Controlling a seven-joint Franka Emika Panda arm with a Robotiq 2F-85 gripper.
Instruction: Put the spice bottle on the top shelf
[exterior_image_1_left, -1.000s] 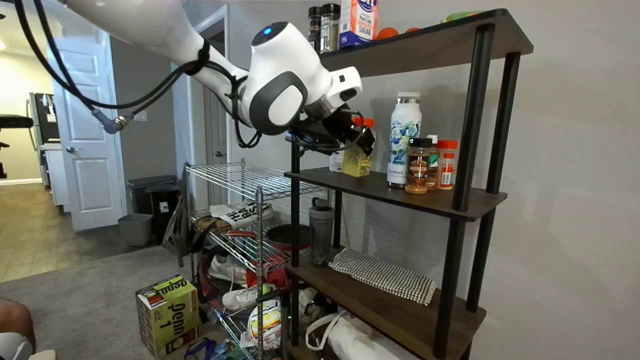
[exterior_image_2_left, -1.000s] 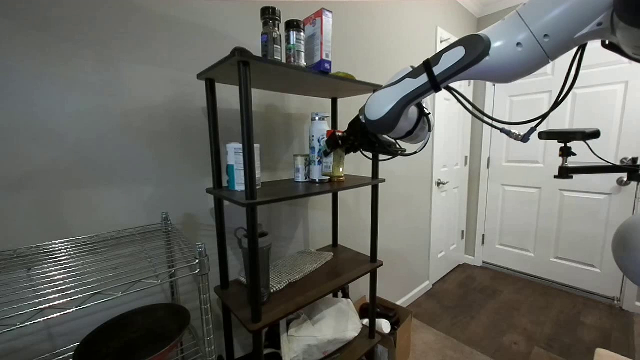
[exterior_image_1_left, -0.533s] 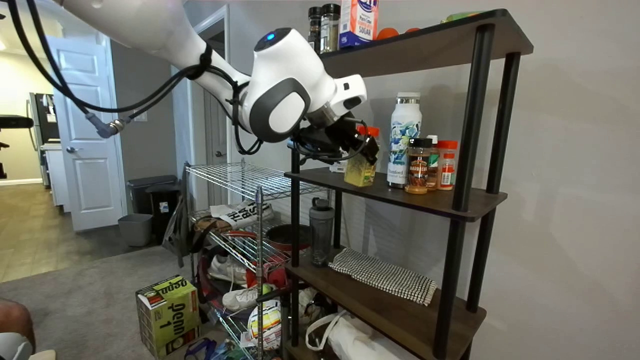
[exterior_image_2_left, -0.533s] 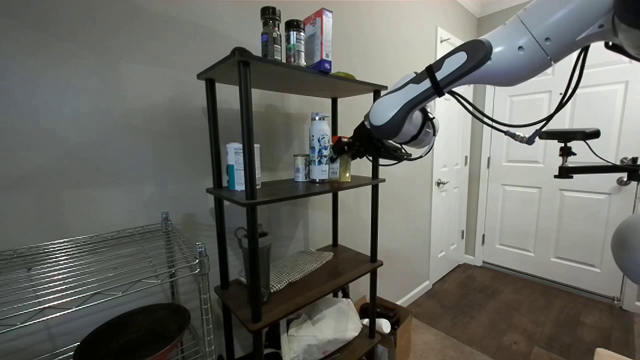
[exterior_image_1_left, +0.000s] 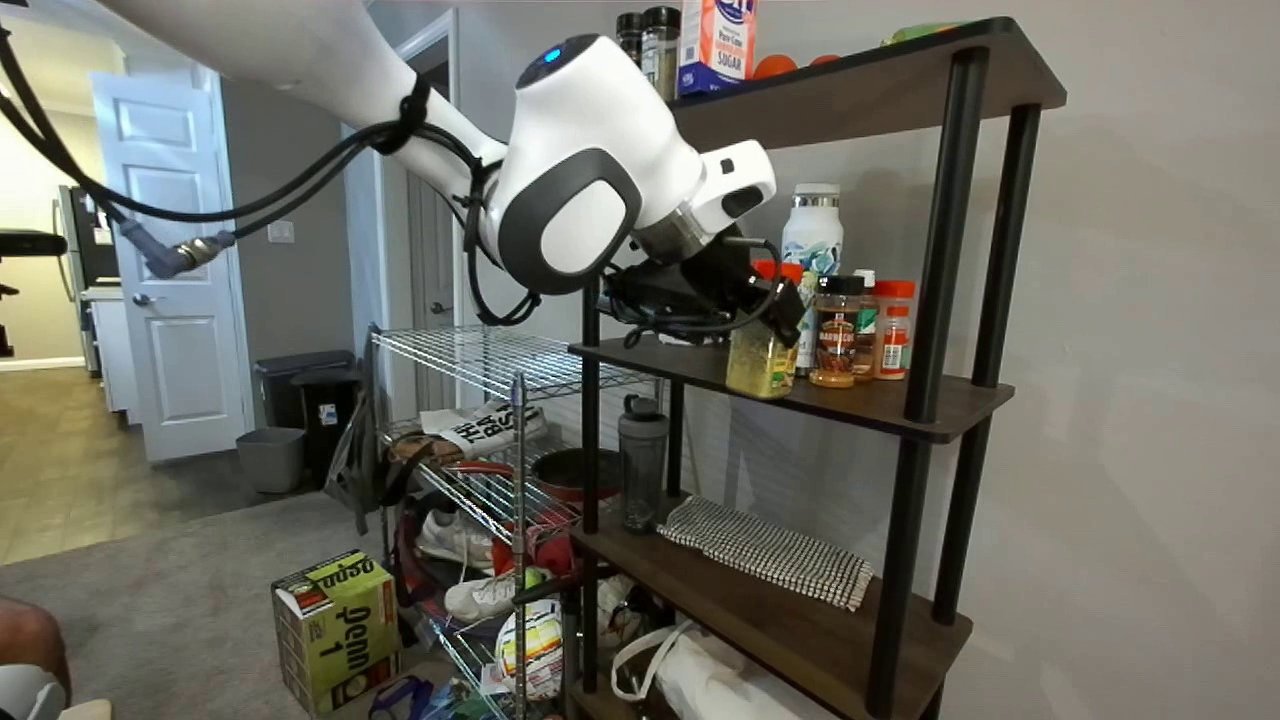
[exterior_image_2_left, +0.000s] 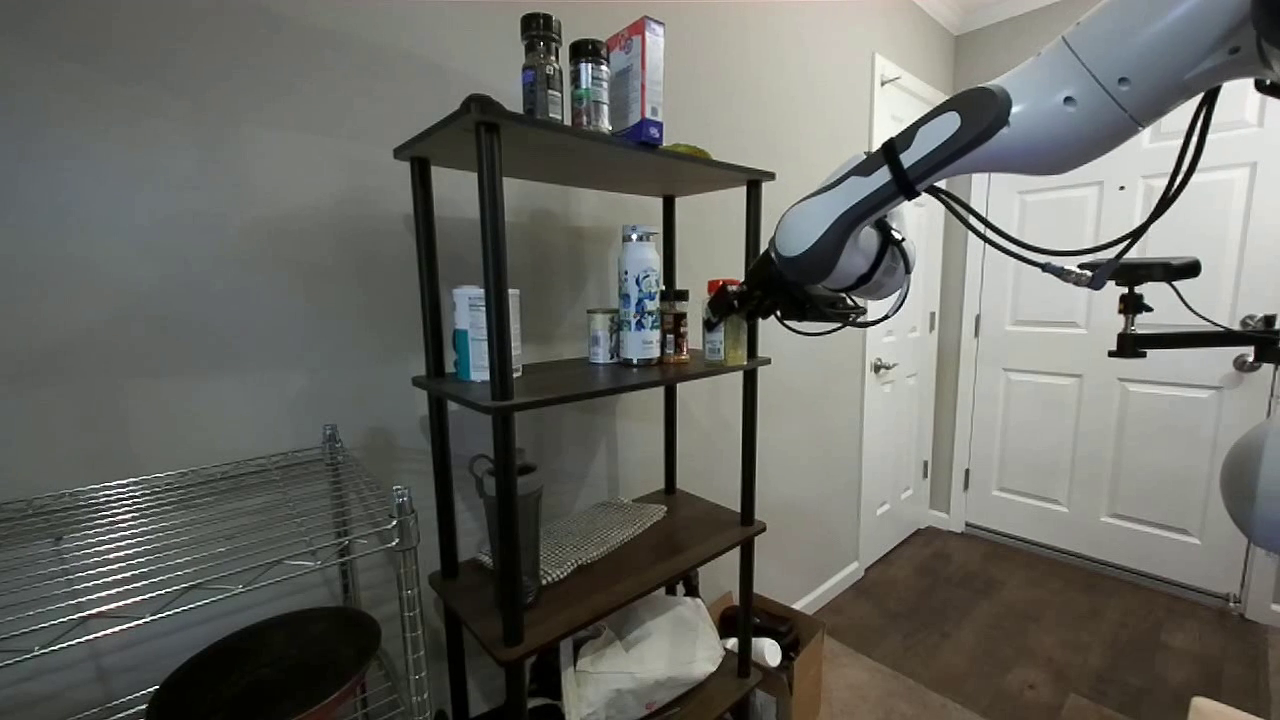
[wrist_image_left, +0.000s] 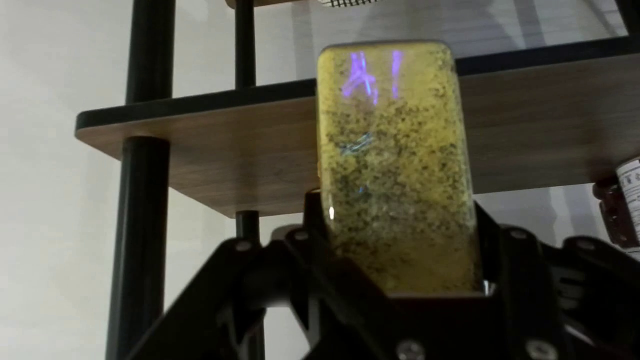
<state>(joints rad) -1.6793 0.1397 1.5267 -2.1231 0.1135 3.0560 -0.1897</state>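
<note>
The spice bottle, yellowish with dark specks and a red cap, shows in both exterior views (exterior_image_1_left: 760, 365) (exterior_image_2_left: 733, 340) and upright-side-down in the wrist view (wrist_image_left: 395, 150). My gripper (exterior_image_1_left: 780, 305) is shut around its upper part, also seen in an exterior view (exterior_image_2_left: 724, 308) and the wrist view (wrist_image_left: 400, 225). The bottle hangs roughly upright at the front edge of the middle board (exterior_image_1_left: 690, 363), its base overlapping that edge. The top shelf (exterior_image_1_left: 870, 100), a dark board, is above the gripper in both exterior views (exterior_image_2_left: 590, 160).
On the top shelf stand a sugar box (exterior_image_1_left: 716, 45), dark-capped jars (exterior_image_2_left: 542, 75) and orange items. On the middle board are a tall white bottle (exterior_image_2_left: 639, 295), a barbecue bottle (exterior_image_1_left: 838, 335), red-capped bottles (exterior_image_1_left: 895, 335) and a white-teal container (exterior_image_2_left: 470, 335). Black posts (exterior_image_1_left: 930, 240) bound the shelves.
My gripper has carried the spice bottle outward to the middle board's front edge, rightward in both exterior views. The barbecue bottle behind it now shows beside the tall white bottle.
</note>
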